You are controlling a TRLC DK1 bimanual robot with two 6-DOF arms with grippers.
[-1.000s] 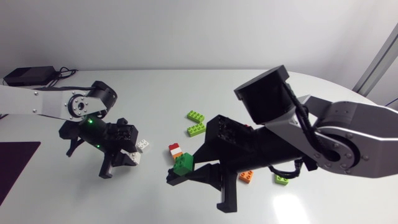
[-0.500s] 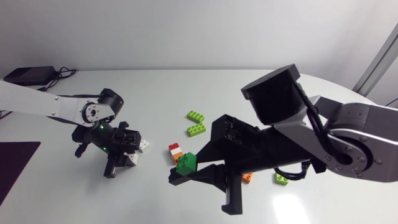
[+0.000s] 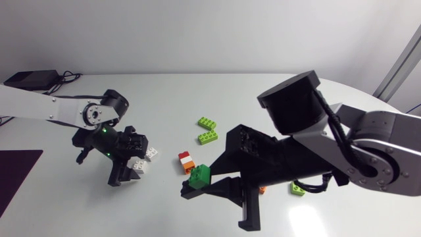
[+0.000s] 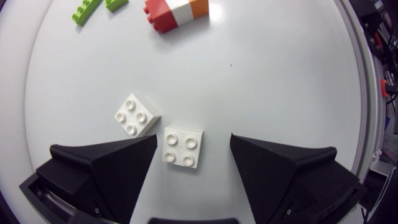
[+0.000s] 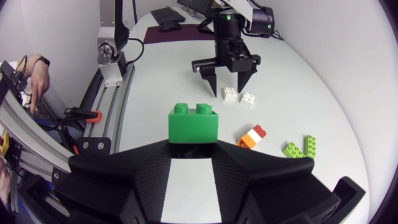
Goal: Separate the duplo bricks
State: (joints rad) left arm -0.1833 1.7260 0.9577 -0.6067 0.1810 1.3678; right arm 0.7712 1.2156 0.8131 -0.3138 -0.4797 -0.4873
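Now your right hand (image 5: pixel 193 148) is clamped on the green brick (image 5: pixel 193 122), likely light, rigid and slick, by its flat sides; your left hand (image 4: pixel 193 142) stands apart around a white brick (image 4: pixel 183 147), nine o'clock of it.

White table (image 3: pixel 197 99): smooth, slightly glossy top, curved edge at far right. Even diffuse light; soft shadows and faint reflections on surface. Dark maroon mat (image 3: pixel 16 178) flat at near-left edge. Black box (image 3: pixel 29 79) at far-left corner, cables (image 3: pixel 69 78) trailing beside it.
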